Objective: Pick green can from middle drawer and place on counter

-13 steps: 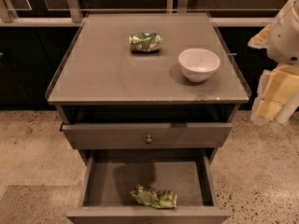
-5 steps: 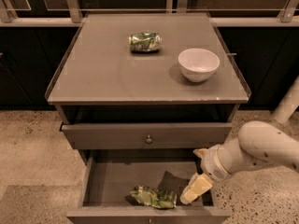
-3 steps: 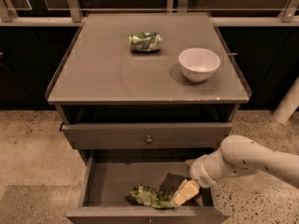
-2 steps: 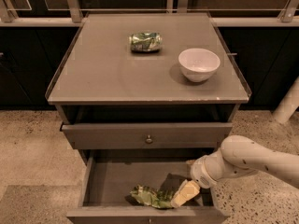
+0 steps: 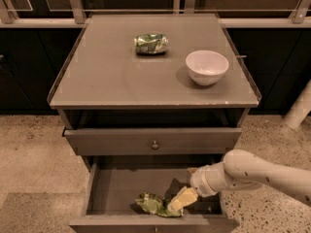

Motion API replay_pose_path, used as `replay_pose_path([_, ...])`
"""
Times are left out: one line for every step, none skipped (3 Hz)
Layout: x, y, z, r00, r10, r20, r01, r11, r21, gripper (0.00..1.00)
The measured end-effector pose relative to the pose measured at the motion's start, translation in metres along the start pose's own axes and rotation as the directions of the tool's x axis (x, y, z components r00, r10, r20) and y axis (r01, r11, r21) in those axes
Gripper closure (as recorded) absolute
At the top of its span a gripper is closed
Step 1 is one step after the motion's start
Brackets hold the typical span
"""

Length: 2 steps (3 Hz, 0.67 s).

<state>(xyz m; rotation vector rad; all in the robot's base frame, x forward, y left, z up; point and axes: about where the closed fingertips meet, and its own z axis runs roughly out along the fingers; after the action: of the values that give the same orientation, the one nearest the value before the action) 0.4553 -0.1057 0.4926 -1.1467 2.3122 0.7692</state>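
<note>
Camera view looked down on a grey cabinet from the front. Nearest to the camera, the middle drawer [image 5: 116,193] stood pulled out, and its dark-grey floor was visible. On this floor, close to the front wall and a little right of the centre, lay the crumpled green packet [image 5: 151,204], flat and green-and-white in colour. The gripper [image 5: 179,201], pale yellow, was inside the drawer and touched the right end of the packet. It pointed down and to the left. It was spread wide, not clamped on the packet. Behind it, the white arm [image 5: 262,171] came in from the right edge, over the right wall of the drawer.

Above the open drawer was the knobbed drawer [image 5: 121,141], which was closed, with a small round knob [image 5: 155,145] in the middle of its front. Between this drawer and the top there was a dark open gap.

Further back lay the counter [image 5: 112,76], flat and grey, with thin raised edges on its sides. On its right part stood a white bowl [image 5: 207,67], upright. Near the far middle of the counter lay a dented green can [image 5: 151,43] on its side, well apart from the bowl.

Beside the cabinet was a speckled floor [image 5: 34,149]. A white post [image 5: 299,108] leaned at the right edge. Behind the counter stood dark panels with metal frames [image 5: 75,1].
</note>
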Motion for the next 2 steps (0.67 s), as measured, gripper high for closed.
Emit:
replay_pose_path([-0.012, -0.008, 0.022, 0.999, -0.004, 0.041, 0.003, 0.9999, 0.010, 0.00])
replay_pose_path([-0.033, -0.009, 0.059, 0.997, -0.013, 0.070, 0.014, 0.9999, -0.010, 0.00])
